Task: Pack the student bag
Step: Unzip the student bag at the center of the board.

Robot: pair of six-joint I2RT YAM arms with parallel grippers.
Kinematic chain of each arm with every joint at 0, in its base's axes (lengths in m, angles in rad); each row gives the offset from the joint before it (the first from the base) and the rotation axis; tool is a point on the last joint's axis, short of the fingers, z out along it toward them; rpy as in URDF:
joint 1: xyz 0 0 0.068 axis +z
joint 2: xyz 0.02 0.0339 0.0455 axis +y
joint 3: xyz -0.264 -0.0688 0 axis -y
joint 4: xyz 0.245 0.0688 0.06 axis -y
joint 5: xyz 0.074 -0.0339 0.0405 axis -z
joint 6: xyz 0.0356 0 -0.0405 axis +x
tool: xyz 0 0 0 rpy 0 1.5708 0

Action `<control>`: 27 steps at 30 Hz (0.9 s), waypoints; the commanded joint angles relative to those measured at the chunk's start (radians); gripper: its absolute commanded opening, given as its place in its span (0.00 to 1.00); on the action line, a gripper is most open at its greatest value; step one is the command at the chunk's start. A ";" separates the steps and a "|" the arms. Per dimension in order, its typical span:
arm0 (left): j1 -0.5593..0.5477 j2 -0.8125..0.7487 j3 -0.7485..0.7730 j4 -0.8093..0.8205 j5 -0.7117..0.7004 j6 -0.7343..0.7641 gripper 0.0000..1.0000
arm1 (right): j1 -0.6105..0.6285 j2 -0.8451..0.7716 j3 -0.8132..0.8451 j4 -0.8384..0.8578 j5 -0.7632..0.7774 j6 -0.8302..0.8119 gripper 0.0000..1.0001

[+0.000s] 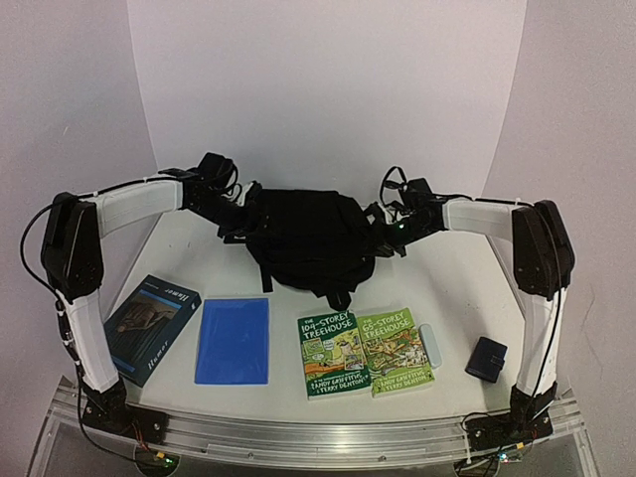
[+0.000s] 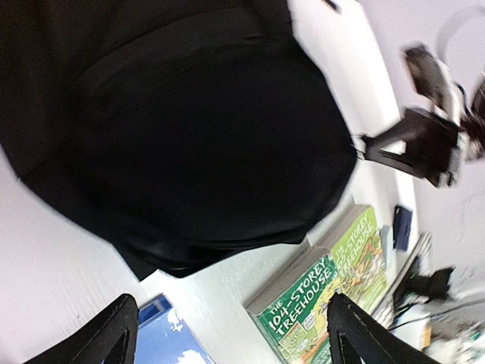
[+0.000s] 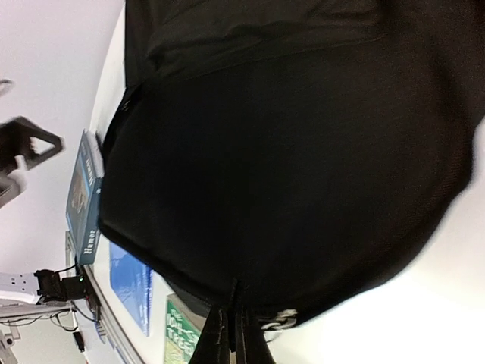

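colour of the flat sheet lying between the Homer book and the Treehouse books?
Plain bright blue folder, no pattern visible; clearest in the top external view.

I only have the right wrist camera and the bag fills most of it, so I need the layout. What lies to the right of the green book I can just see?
Observer: A second green Treehouse book lies side by side with the 104-Storey one.
Operator: Anything further right?
Observer: Past a small white oblong item at that book's right edge, a dark-blue pouch lies apart from the books.
Operator: And the other arm?
Observer: The left gripper is open, at the left side of the student bag.
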 commanded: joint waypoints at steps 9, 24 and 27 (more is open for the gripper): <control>-0.226 0.169 0.273 -0.010 -0.157 0.484 0.86 | 0.028 -0.019 0.044 0.035 -0.023 0.068 0.00; -0.309 0.247 0.256 -0.059 -0.234 0.530 0.49 | 0.019 -0.002 0.048 0.035 0.003 0.060 0.00; -0.310 0.215 0.239 -0.077 -0.260 0.526 0.23 | -0.002 0.007 0.045 0.035 0.001 0.068 0.00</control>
